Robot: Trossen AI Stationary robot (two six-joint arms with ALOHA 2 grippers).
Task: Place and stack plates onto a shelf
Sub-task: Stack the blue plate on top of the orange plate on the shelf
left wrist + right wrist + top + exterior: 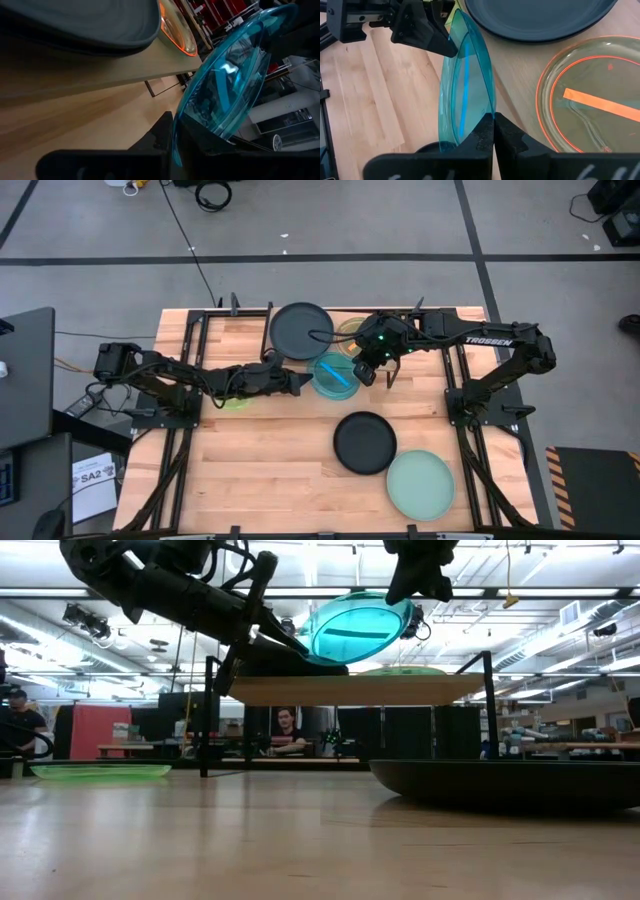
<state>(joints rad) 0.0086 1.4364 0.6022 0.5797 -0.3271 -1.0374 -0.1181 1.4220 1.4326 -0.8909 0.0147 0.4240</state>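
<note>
overhead, blue plate between both fingers

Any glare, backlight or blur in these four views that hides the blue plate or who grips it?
Low view: ceiling lights backlight the arms into silhouettes, yet the blue plate glows clearly. Left wrist view: near black plate blurred. Right wrist view: sharp, right gripper pinching the rim. High view: evenly lit.
</note>
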